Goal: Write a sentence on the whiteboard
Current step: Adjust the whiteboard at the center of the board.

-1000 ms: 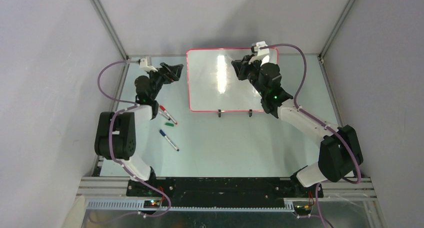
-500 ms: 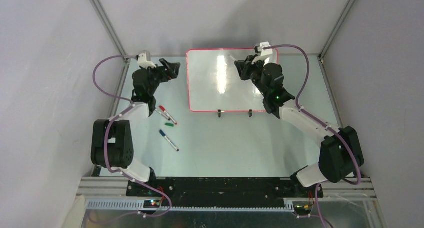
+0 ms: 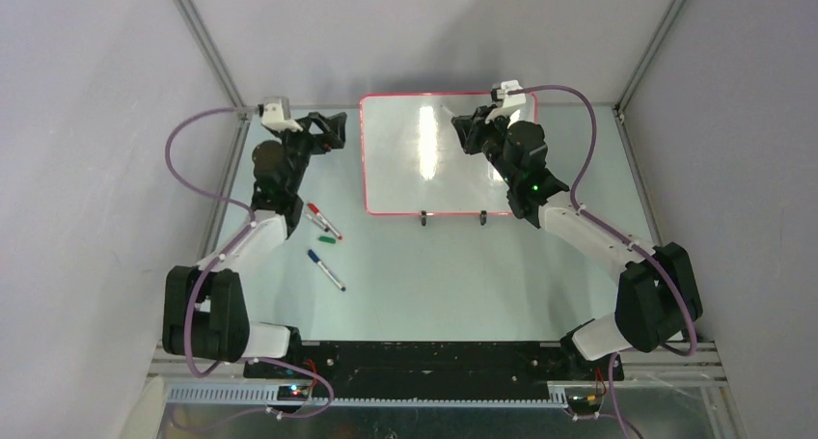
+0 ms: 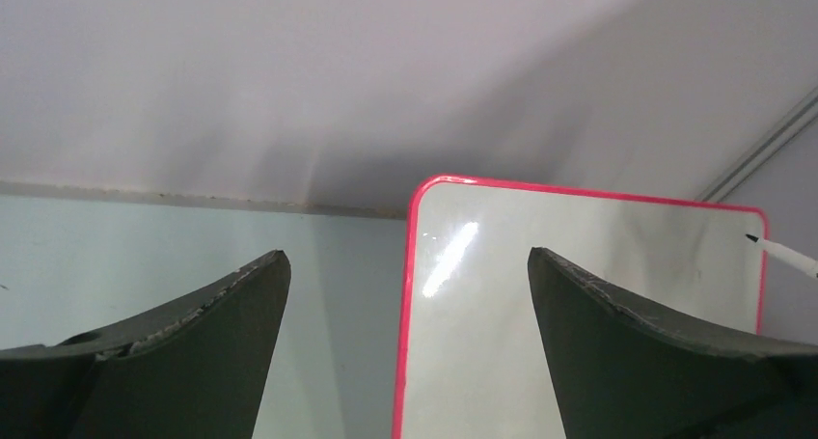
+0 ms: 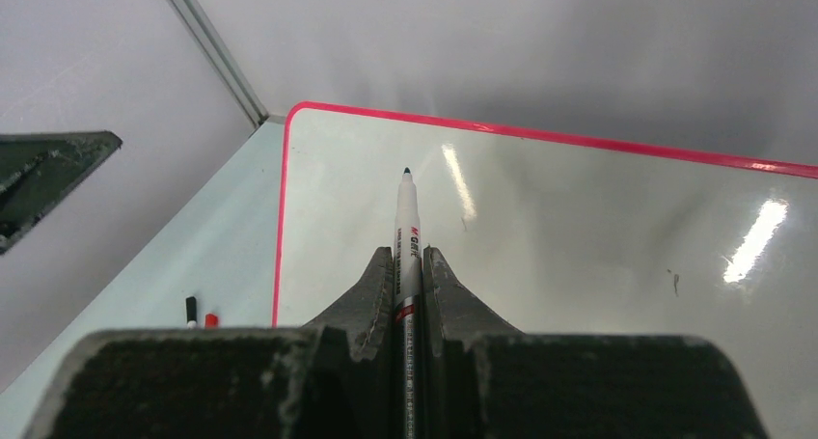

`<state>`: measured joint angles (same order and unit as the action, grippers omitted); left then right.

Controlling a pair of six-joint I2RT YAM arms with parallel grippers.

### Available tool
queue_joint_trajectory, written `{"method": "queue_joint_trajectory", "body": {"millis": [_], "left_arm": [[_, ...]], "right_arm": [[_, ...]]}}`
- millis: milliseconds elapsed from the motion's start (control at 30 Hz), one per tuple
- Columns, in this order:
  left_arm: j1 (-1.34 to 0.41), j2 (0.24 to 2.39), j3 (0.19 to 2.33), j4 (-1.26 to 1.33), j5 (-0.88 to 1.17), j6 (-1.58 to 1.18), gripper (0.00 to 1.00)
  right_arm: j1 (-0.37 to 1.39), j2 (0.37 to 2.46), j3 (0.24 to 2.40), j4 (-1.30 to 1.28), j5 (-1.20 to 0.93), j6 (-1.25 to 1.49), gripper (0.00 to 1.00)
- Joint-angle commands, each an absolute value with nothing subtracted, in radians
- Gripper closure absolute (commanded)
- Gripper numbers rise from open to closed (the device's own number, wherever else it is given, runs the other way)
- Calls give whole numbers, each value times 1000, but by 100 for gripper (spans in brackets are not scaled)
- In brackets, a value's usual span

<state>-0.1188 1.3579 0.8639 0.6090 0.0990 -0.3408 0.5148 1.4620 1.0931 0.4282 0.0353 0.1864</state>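
Right gripper (image 5: 407, 265) clamped on marker (image 5: 406, 217), tip apparently short of blank-looking whiteboard (image 5: 579, 227); left gripper (image 4: 407, 256) apart, empty. Next: press tip near upper-left corner.

the left arm (image 3: 249, 238) and right arm (image 3: 588, 234) rise from a black base rail (image 3: 434, 362), with white link shells between bulky black joint housings. a purple cable (image 3: 170, 148) loops along each to a small white wrist camera (image 3: 275, 111). a green light (image 3: 532, 186) glows on the right arm. the fingers (image 4: 183, 352) are matte black wedges with scuffed edges.
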Motion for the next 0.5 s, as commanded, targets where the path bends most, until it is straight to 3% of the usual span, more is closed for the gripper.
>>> {"method": "queue_joint_trajectory", "body": {"millis": [0, 133, 467], "left_arm": [[-78, 1426, 699, 1046, 157, -493, 1], [-10, 1527, 803, 939, 304, -602, 1], [-56, 1574, 948, 552, 169, -480, 1]], "right_arm": [[512, 1424, 1092, 474, 23, 192, 100], [512, 1422, 1092, 468, 25, 191, 100], [512, 1425, 1092, 476, 20, 195, 100]]}}
